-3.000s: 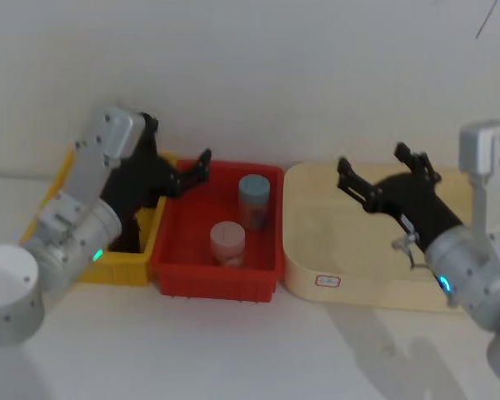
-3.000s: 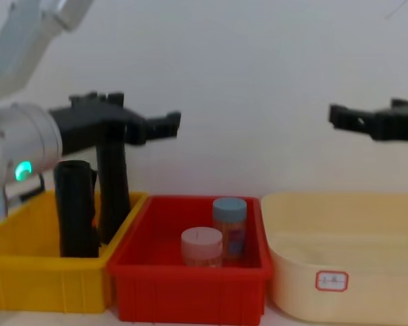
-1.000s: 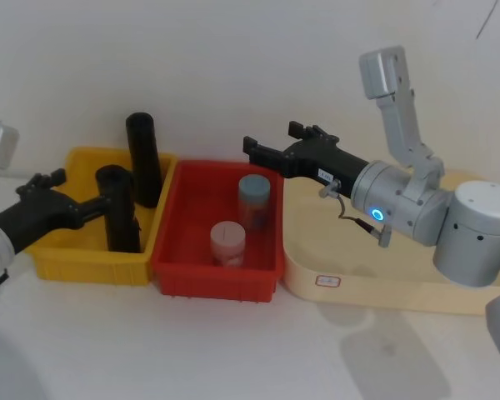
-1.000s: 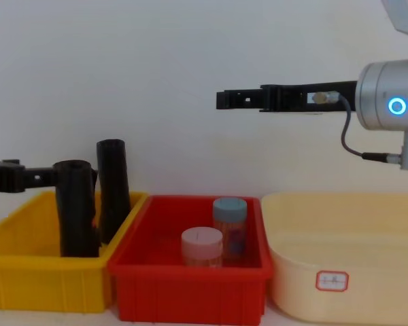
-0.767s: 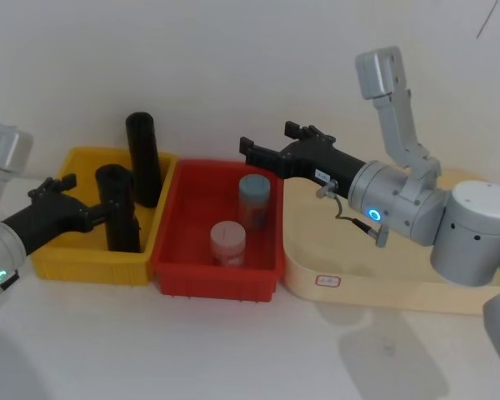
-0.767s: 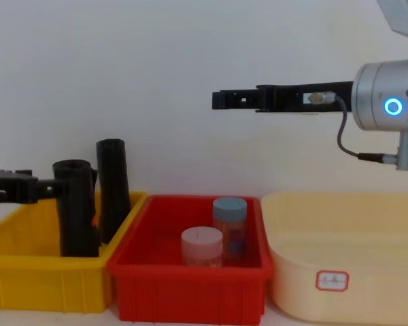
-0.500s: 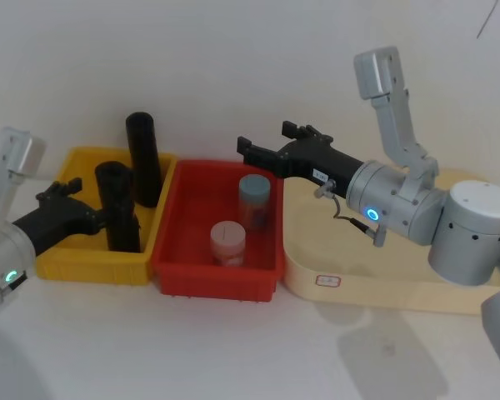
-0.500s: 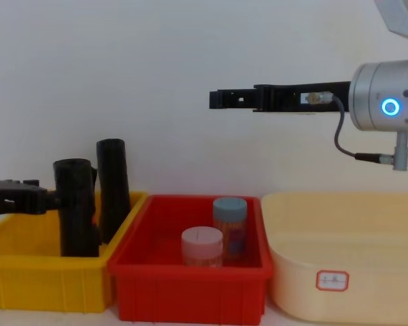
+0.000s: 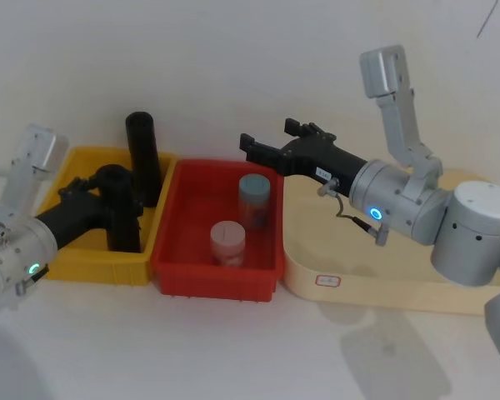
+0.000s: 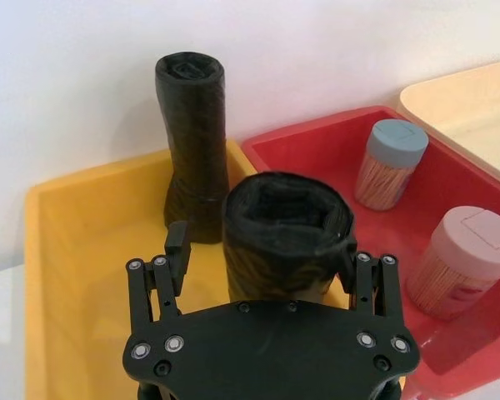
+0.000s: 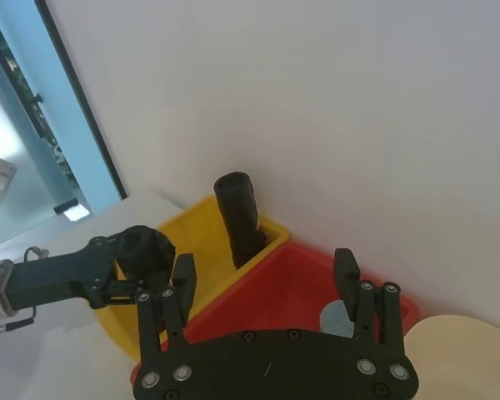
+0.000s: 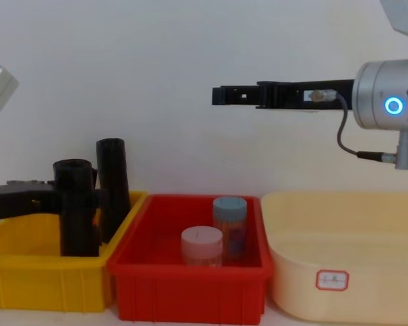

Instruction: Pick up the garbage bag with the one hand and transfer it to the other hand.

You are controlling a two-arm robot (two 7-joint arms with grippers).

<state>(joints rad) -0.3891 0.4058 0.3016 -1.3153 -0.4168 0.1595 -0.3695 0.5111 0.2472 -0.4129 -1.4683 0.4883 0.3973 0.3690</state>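
Observation:
The garbage bag (image 9: 123, 227) is a black roll standing upright at the front of the yellow bin (image 9: 75, 268), also seen at garbage bag (image 12: 75, 234) and garbage bag (image 10: 287, 229). My left gripper (image 9: 117, 198), with the green ring, reaches in from the left; it is open, one finger on each side of the roll's upper part. A gap shows beside one finger (image 10: 178, 247). The left gripper (image 12: 94, 201) is level with the roll's upper half. My right gripper (image 9: 271, 137), blue-ringed, hangs open and empty in the air above the red bin, right gripper (image 12: 221, 95).
A twin black roll (image 9: 142, 162) leans at the yellow bin's back corner. The red bin (image 9: 212, 279) holds a blue-lidded jar (image 9: 253, 200) and a pink-lidded jar (image 9: 227, 243). A cream tray (image 9: 375, 267) lies to the right. A white wall stands close behind.
My left gripper has pushed forward to the near roll, so its fingers now stand on both sides of it. The right gripper has moved from above the cream tray to hover over the red bin.

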